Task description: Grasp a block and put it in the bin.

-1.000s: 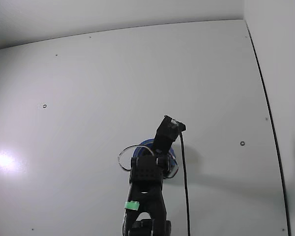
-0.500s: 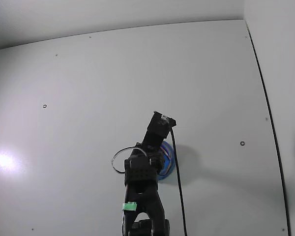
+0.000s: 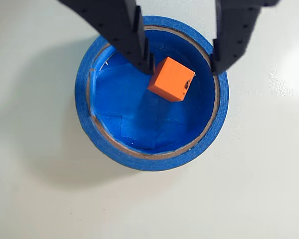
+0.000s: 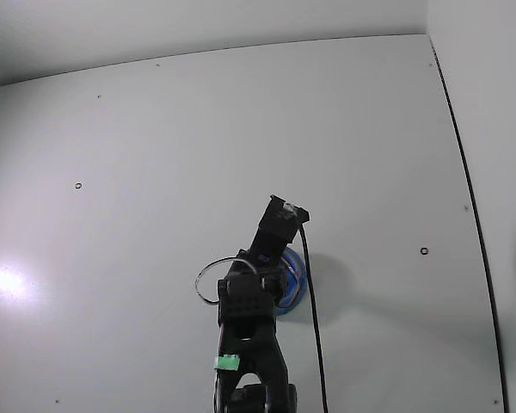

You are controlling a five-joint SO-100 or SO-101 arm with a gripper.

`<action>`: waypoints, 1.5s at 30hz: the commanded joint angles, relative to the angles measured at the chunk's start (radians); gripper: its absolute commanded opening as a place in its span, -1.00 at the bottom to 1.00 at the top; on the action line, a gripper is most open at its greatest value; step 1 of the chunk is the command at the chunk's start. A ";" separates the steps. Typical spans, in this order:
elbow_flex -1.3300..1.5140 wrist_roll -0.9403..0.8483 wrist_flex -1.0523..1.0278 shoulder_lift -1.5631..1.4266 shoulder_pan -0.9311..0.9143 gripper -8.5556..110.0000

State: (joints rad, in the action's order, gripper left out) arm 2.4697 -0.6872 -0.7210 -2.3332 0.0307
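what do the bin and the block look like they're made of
The bin looks like a ring wrapped in matte blue painter's tape: overlapping strips line its floor and a tan, cardboard-like edge shows inside the rim. The block seems hard orange plastic, with flat smooth faces and crisp edges; perhaps 3D-printed, but that is unclear.

Just a plain white bench (image 4: 198, 129) with a few tiny dark holes, a bright light glare (image 4: 7, 280) near-left, white wall (image 4: 155, 30) behind.
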 commanded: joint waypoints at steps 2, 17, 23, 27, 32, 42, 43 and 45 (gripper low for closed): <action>-0.037 0.144 0.005 -0.258 -0.041 -0.84; 0.028 0.560 0.002 -0.899 -0.255 -0.85; 0.160 0.773 0.002 -1.005 -0.281 -0.85; 0.310 0.808 0.002 -1.023 -0.270 -0.85; 0.543 0.815 0.003 -1.022 -0.219 -0.85; 0.719 0.815 -0.080 -0.999 0.008 -0.86; 0.719 0.815 -0.083 -0.999 0.023 -0.86; 0.719 0.815 -0.083 -0.999 0.043 -0.86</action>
State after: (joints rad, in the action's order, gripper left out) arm 3.1738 0.1258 -0.8023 -3.3318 0.0215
